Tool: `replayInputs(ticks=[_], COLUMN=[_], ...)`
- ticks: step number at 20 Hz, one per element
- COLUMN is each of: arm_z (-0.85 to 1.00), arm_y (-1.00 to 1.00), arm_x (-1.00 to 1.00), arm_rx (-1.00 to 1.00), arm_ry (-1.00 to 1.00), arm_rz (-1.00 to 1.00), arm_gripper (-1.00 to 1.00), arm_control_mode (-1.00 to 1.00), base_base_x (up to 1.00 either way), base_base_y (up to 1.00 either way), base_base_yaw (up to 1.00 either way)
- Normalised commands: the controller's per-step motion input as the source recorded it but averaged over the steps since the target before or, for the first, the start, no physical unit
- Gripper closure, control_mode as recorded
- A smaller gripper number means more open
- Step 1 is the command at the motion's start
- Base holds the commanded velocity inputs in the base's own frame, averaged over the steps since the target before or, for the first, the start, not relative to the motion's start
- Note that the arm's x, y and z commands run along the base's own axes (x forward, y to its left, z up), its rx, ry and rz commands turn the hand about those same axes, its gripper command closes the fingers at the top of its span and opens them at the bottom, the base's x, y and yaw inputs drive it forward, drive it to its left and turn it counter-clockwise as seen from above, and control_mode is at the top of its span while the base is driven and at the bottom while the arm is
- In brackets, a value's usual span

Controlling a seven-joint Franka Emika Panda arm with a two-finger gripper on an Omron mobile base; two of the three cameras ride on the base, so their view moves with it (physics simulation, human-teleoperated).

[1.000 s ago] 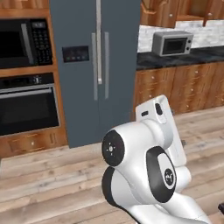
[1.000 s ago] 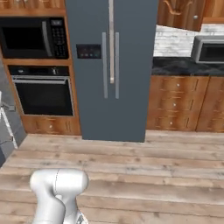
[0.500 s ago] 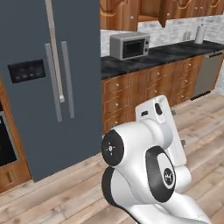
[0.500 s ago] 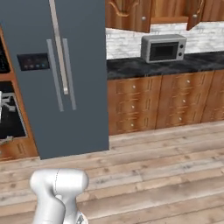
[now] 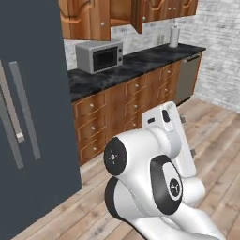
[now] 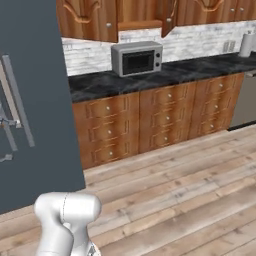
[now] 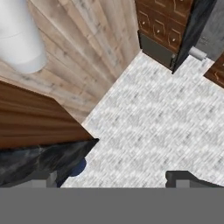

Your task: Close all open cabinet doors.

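Big dark-grey fridge (image 5: 33, 117) fills the left. The black stone worktop (image 6: 165, 75) runs right, carrying the grey boxy microwave (image 6: 137, 57). Above it, two reddish-brown wooden cabinet doors stand ajar, far from the arm, likely the targets. The claw (image 7: 111, 179) gapes wide, empty, probably ready to push.

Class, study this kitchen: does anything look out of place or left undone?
Yes. Above the grey microwave, two upper cabinet doors stand swung out, one edge-on to the room, exposing the cupboard inside, while the others sit flush. Nothing looks spilled or damaged.
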Motion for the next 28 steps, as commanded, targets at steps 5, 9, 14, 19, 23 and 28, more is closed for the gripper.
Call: replayInputs(ticks=[5,9,14,19,23,28], arm_z=[0.0,0.0,0.0,0.0,0.0,0.0], arm_y=[0.0,0.0,0.0,0.0,0.0,0.0], arm_x=[0.0,0.0,0.0,0.0,0.0,0.0], arm_rx=[0.0,0.0,0.0,0.0,0.0,0.0], arm_ry=[0.0,0.0,0.0,0.0,0.0,0.0], arm_rz=[0.0,0.0,0.0,0.0,0.0,0.0], arm_gripper=[-1.0,-1.0,-1.0,-1.0,-1.0,-1.0], arm_control_mode=[1.0,1.0,1.0,1.0,1.0,1.0], base_base_x=[0.85,0.87,0.89,1.0,1.0,0.96], base_base_y=[-0.6,-0.64,-0.59,-0.02,0.11,-0.24], base_base_yaw=[-0.19,-0.04,0.0,-0.06,-0.15,-0.02])
